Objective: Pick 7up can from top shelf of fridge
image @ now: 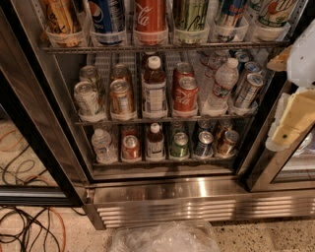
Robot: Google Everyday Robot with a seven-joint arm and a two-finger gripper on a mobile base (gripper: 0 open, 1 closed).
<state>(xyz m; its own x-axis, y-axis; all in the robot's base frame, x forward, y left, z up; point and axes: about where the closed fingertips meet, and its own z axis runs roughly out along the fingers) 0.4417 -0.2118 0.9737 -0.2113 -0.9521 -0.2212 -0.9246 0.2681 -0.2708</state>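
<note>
7up can [272,14] stood upright because a clear cup holder [268,32] on the top shelf [162,47] cradled it. Your gripper [294,116] hung below-right of it; it was open.

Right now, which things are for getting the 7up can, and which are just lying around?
For the job:
- 7up can, far right on the top shelf
- fridge
- end effector, at the right edge of the view, just below the can's level

Just there:
- Coca-Cola can
- water bottle
- cables on the floor
- plastic bag in front
</note>
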